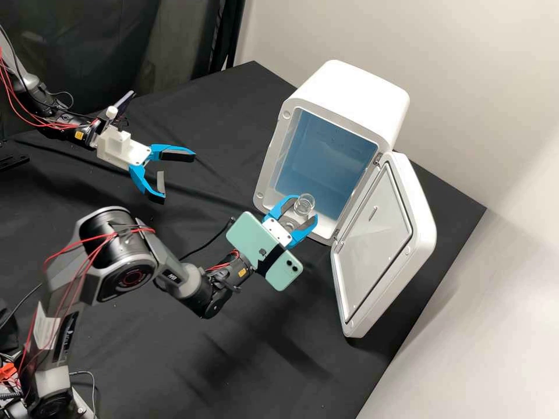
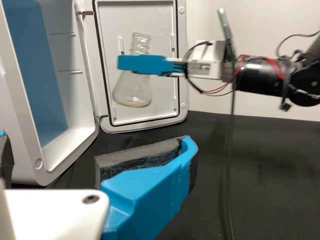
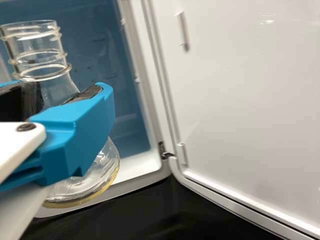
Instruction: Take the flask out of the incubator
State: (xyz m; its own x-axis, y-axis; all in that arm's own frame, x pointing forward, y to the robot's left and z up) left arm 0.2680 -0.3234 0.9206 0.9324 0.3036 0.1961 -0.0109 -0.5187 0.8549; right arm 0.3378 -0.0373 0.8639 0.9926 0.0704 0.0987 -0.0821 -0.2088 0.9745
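- The flask (image 1: 303,203) stands upright with its long axis vertical, its open mouth pointing up and its wide base down.
- It is a clear glass conical flask with a short neck ringed by screw threads. The right wrist view shows a faint yellowish tint around its bottom.
- It is held in the air in front of the incubator's opening, on the side nearest the hinges. Its base hangs clear of the lip.
- The right gripper (image 1: 295,216) has its two blue fingers closed on the flask, one on each side, just below the threaded neck.
- The left gripper (image 1: 172,174) hangs over the far left part of the bench (image 1: 174,361), well apart from the incubator. Its fingers are spread wide with nothing between them.
- The white incubator, blue inside, stands near the bench's right edge, toward the far right corner. Its door (image 1: 378,233) is swung fully open toward that edge.
- A mint-green phone (image 1: 262,250) is mounted on the right wrist behind the gripper.
- A small label (image 1: 172,276) on the right arm is too small to read.
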